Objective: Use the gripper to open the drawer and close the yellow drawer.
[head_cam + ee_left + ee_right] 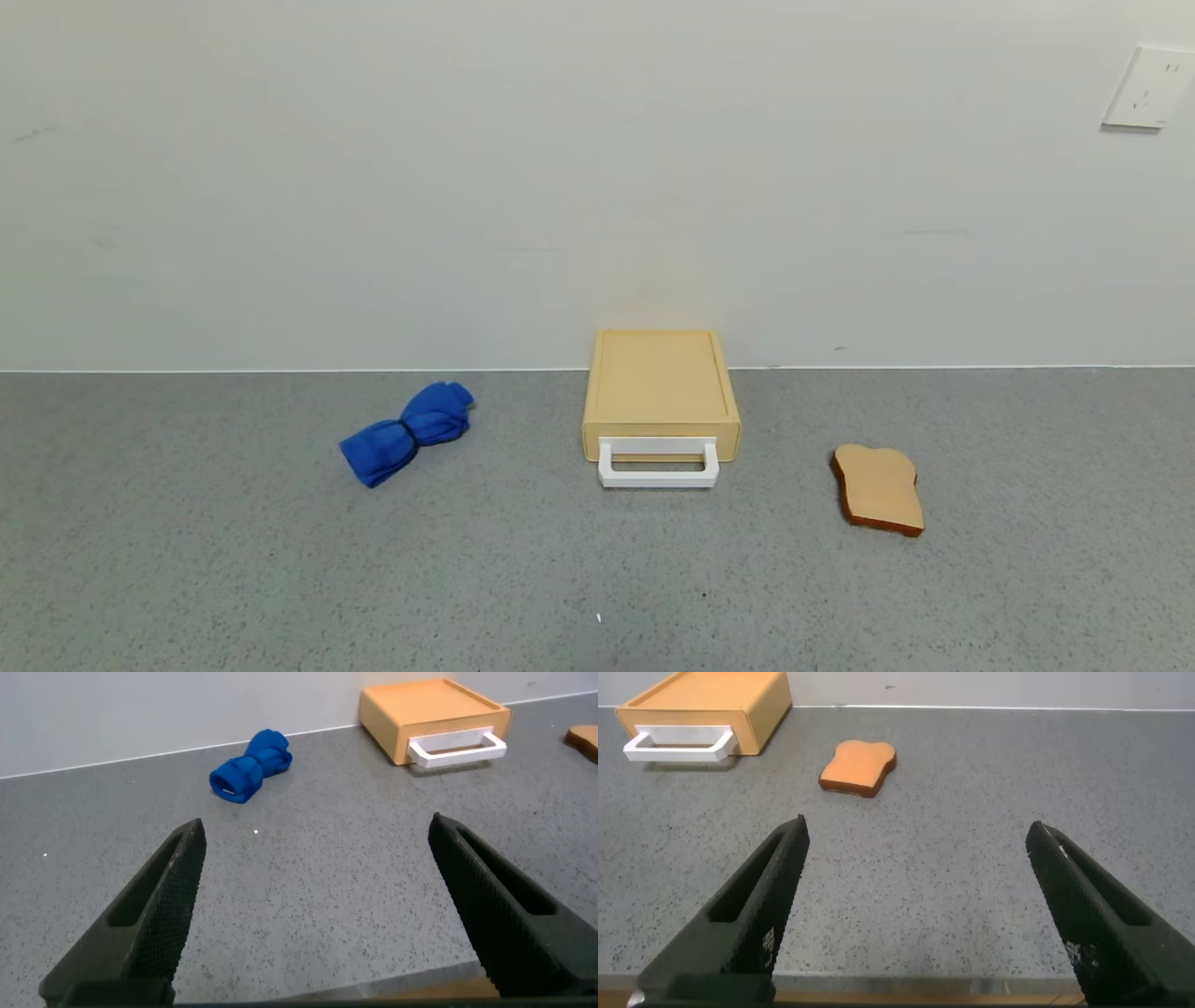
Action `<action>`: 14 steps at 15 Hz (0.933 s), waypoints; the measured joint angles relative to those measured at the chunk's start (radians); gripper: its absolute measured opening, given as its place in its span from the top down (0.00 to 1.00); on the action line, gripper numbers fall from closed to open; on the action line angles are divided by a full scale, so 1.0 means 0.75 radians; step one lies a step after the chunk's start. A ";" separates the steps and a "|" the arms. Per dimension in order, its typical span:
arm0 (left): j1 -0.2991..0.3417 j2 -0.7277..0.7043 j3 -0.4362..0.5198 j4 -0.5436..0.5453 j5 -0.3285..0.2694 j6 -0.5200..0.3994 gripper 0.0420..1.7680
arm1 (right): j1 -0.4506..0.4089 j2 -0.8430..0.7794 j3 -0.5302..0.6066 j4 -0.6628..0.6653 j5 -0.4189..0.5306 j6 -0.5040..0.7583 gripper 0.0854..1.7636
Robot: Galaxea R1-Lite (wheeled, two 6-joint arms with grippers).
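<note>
Left hand (313, 905) wide open, empty, high over the bench (336, 887); right hand (915, 905) same, wide open, holding nothing. Drawer (661, 446) well ahead of both hands, shut in its box against the wall, handle (658, 464) facing the hands. Blue cloth (408, 432) ahead of left hand, toast (878, 489) ahead of right.

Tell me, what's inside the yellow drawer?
Can't tell. The drawer is pushed shut in its yellow casing, so only its white handle shows. Nothing sits on top.
</note>
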 joint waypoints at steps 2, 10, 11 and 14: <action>0.000 -0.001 0.024 -0.010 0.014 -0.001 0.03 | 0.000 0.000 0.000 0.000 0.000 0.000 0.03; 0.000 -0.001 0.076 0.030 0.124 -0.017 0.03 | 0.000 0.000 0.000 -0.001 0.000 0.000 0.03; 0.000 -0.001 0.077 0.030 0.124 -0.019 0.03 | 0.000 0.000 0.000 0.000 0.000 -0.001 0.03; 0.000 -0.001 0.077 0.026 0.119 -0.012 0.03 | 0.000 0.000 0.000 -0.001 0.000 -0.001 0.03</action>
